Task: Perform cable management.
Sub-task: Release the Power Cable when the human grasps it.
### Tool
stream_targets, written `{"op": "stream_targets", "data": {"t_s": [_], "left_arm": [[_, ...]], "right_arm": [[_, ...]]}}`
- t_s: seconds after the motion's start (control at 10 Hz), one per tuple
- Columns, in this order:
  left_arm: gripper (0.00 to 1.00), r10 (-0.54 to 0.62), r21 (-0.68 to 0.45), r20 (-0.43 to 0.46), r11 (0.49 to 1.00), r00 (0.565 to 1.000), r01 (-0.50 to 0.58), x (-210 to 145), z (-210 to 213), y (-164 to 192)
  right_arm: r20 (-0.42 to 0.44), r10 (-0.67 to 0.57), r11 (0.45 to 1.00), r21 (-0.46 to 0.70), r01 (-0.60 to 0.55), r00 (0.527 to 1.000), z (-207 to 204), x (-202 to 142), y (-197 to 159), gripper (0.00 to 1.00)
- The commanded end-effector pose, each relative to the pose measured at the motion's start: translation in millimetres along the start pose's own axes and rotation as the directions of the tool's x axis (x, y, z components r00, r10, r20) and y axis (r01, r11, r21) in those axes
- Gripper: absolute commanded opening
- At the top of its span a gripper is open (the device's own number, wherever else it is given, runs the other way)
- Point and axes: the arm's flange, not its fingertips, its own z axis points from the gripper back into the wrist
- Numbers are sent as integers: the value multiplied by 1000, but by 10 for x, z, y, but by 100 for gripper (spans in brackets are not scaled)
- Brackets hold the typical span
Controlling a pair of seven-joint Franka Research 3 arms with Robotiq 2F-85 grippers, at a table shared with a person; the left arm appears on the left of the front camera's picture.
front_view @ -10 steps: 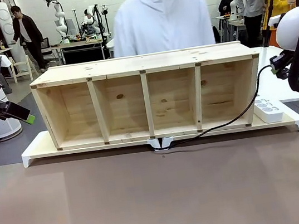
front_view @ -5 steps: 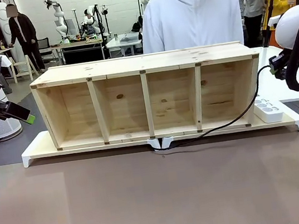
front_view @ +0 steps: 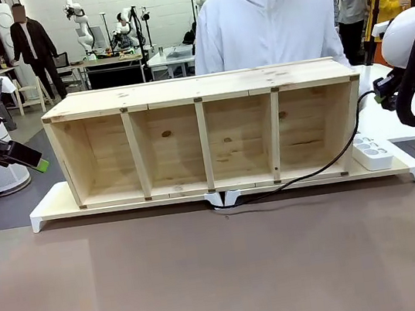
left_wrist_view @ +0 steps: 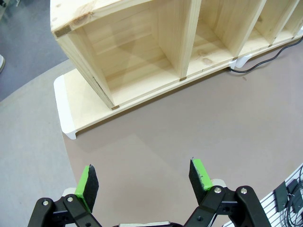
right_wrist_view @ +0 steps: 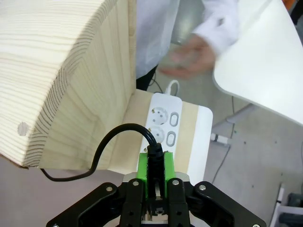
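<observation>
A brown table (front_view: 226,278) carries a white-edged wooden board (front_view: 51,206); the black cable (front_view: 304,176) seemingly trails across its surface.

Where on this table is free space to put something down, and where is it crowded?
The brown table in front of the white base board is bare. The four shelf compartments stand empty. It is crowded at the shelf's right end: the power strip, the cable and the right gripper.

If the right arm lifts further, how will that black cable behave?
Probably floppy: the cable loops limply from the right claw, shut on its plug end. Likely light. Its slack sags along the shelf base, so it may drag or snag.
</observation>
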Motion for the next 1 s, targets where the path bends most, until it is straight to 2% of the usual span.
{"op": "stream_targets", "data": {"t_s": [0.0,0.9], "left_arm": [[100,14,-5,1,1000,1000,-14,1,-1,-2],[100,14,-5,1,1000,1000,-14,1,-1,-2]], "right_arm": [[1,0,1000,-7,0,1000,21,7,6,16],[1,0,1000,-7,0,1000,21,7,6,16]]}}
